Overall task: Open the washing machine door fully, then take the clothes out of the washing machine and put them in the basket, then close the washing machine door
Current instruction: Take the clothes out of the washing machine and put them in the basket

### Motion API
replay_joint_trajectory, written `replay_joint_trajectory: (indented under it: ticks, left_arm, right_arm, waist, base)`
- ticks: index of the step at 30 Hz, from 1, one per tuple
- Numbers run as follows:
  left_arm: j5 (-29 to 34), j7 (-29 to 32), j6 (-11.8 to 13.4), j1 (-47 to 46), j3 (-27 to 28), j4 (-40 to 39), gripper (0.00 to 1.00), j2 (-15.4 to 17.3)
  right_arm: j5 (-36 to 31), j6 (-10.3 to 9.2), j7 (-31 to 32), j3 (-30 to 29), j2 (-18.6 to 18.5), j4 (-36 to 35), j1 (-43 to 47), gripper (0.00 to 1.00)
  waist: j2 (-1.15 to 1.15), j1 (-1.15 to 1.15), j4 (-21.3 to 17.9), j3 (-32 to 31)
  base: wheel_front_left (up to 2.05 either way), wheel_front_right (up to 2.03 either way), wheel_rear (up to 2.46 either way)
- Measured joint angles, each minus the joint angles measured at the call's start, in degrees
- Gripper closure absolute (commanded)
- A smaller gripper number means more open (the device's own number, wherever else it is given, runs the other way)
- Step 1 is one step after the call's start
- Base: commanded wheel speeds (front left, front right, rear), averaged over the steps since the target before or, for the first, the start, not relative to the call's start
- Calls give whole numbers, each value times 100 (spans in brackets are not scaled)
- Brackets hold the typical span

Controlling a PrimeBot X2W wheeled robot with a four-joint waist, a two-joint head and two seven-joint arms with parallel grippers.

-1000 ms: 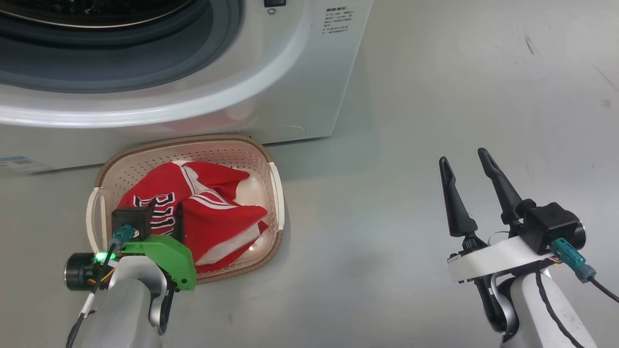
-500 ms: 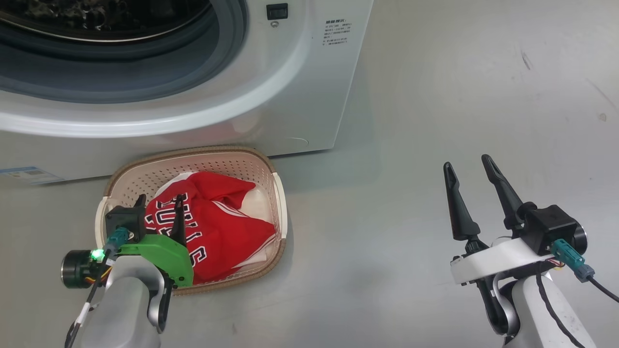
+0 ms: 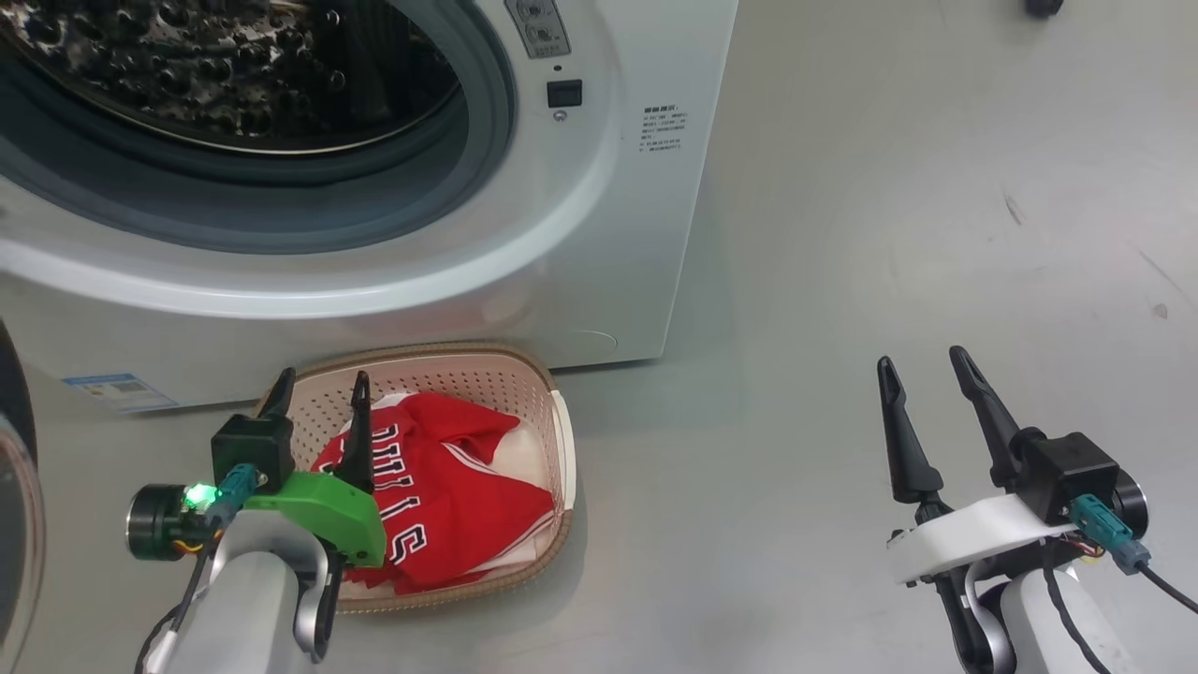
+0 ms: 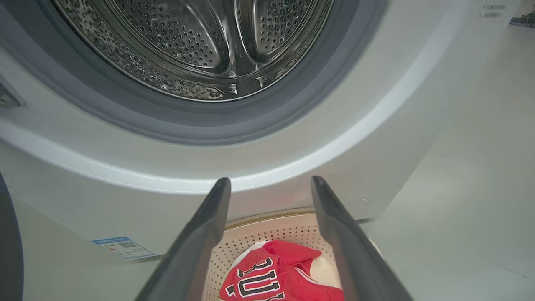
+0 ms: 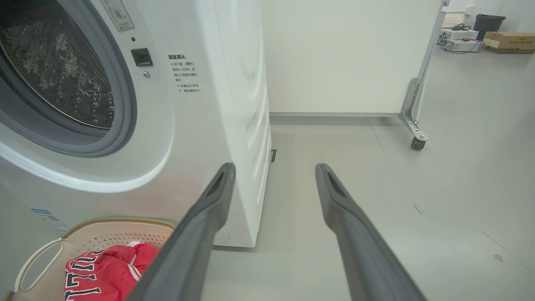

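Claws two, left claw (image 3: 323, 377) and right claw (image 3: 922, 358), both agape, empty; one basket (image 3: 449, 351), one red jersey (image 3: 449, 487), one washing machine (image 3: 608, 234).

Left gripper (image 4: 271, 181) stands spread above the basket (image 4: 250, 240). Red lettered clothes (image 4: 276, 278) lie inside it. Washing machine (image 4: 376, 125) behind: steel drum (image 4: 188, 42) exposed, grey gasket (image 4: 217, 125) around it, blue label (image 4: 123, 247) low on front.

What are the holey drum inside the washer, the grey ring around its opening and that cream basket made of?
Perforated drum: looks like polished steel, shiny with mirror-like glints. Grey ring: probably rubber, matte and smooth. Cream basket: likely moulded plastic, evenly punched holes; brown rim looks woven.
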Motion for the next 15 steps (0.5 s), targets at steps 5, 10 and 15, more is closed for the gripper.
replay_joint_trajectory:
  ticks: [5,10,15]
  left_arm:
    - [48,-1,65,211,9,-391,0,1]
    - [56,-15,103,497,15,-719,0,2]
    - [146,-16,182,837,32,-945,0,16]
  right_arm:
    - [0,-42,0,-27,-21,15,153,0]
    - [0,-71,0,-38,-41,18,285,0]
    - [0,-96,0,-51,-51,23,474,0]
  waist:
    - [0,0,76,-298]
    - [0,0,149,-575]
    - [0,0,204,-837]
  base:
    - [0,0,0]
    - [0,0,0]
    - [0,0,0]
